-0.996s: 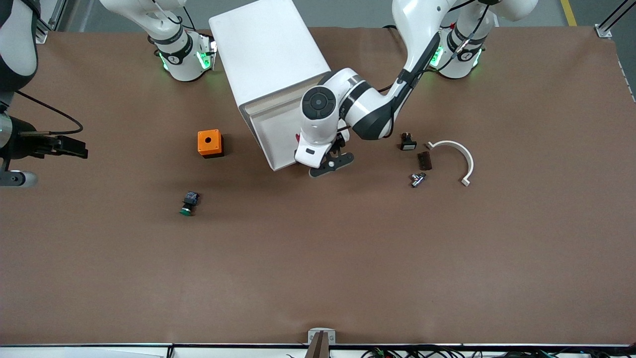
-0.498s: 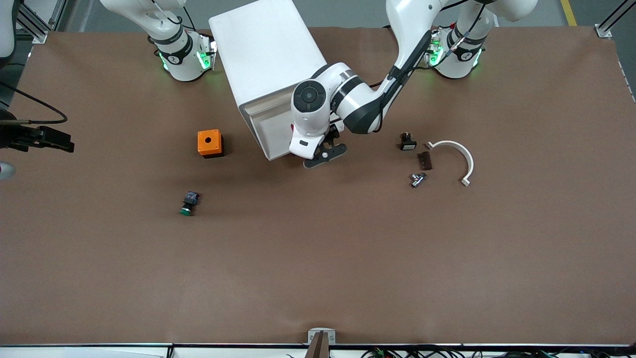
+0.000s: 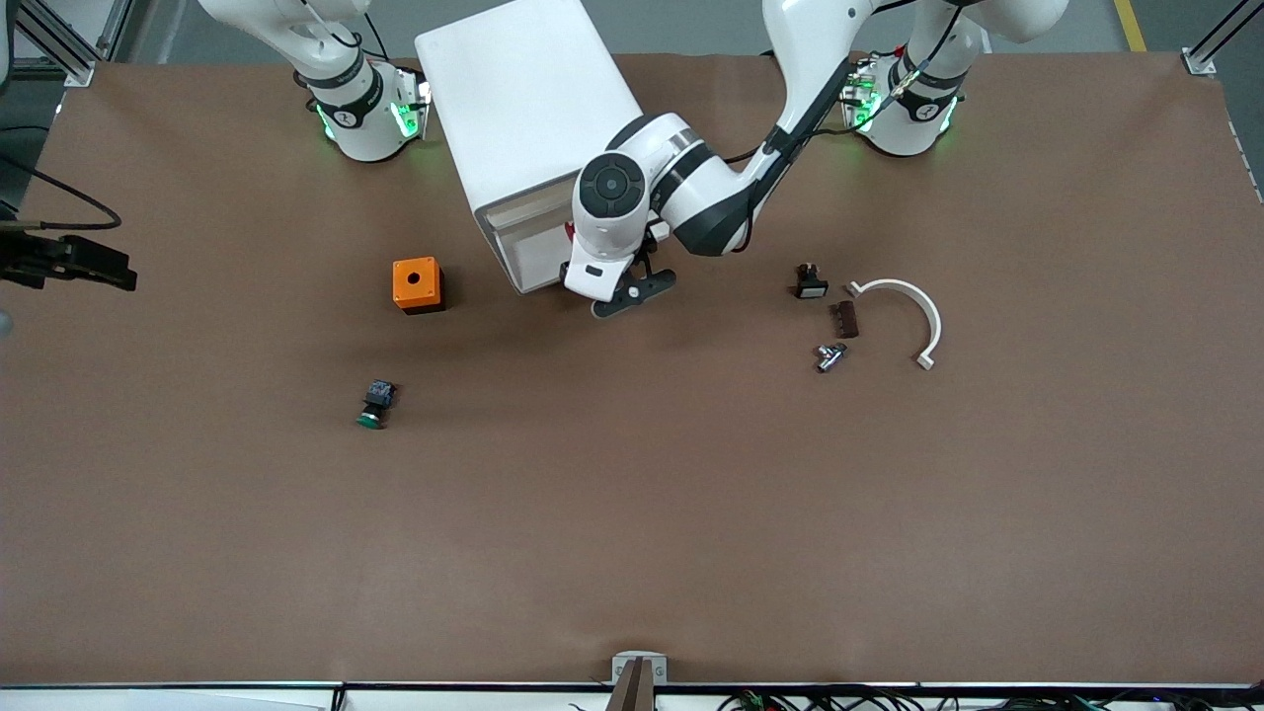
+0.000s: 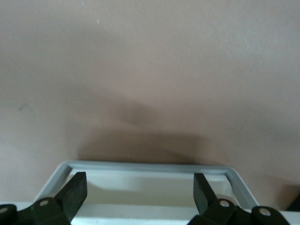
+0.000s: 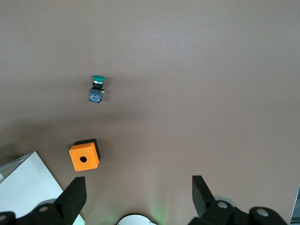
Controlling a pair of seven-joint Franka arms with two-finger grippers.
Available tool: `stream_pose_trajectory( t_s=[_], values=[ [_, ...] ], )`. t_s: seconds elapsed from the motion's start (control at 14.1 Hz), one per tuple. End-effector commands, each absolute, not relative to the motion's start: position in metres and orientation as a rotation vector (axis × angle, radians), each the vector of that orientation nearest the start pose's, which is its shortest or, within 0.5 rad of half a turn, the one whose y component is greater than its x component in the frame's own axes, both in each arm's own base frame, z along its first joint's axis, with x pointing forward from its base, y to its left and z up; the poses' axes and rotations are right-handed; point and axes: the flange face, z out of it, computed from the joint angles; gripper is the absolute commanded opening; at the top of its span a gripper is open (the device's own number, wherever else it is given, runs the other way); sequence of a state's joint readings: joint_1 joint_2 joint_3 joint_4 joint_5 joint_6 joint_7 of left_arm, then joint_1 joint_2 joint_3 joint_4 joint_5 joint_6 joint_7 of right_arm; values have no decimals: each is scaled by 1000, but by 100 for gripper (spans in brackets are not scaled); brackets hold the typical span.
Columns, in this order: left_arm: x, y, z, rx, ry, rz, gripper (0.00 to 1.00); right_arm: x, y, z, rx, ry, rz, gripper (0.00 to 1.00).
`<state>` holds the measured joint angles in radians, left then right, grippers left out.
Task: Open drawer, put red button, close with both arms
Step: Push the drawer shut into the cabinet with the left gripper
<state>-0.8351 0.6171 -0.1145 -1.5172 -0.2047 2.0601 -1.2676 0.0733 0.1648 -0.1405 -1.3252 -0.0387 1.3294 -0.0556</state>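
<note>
Your left gripper (image 3: 632,286) fingers apart at the white cabinet's part-open drawer (image 3: 528,252), small red button (image 3: 570,230) inside, your right gripper (image 5: 138,194) fingers apart high above the table's edge.

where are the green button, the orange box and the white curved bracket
green button (image 3: 372,406), front view, on its black-and-blue body
orange box (image 3: 416,283), front view, on its top face beside the hole
white curved bracket (image 3: 913,299), front view, on the arc

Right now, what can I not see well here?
Red button: front view, only a red speck in the drawer; the left arm hides the rest.
Drawer's inside: left wrist view, cut off at the edge, by the open left gripper.
Right gripper, open above the table: front view's edge cuts it.
</note>
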Motion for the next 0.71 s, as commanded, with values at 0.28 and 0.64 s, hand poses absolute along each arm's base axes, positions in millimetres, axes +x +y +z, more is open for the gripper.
stream_pose_trajectory(
  t_s=[0.28,0.64],
  values=[
    [377,-581,297,-3072,-711,505,100,532,-49,642,-3062,41,177,100],
    [368,-587,291,-3055,-757,608,100,505,-50,635,-3065,42,58,100]
  ],
)
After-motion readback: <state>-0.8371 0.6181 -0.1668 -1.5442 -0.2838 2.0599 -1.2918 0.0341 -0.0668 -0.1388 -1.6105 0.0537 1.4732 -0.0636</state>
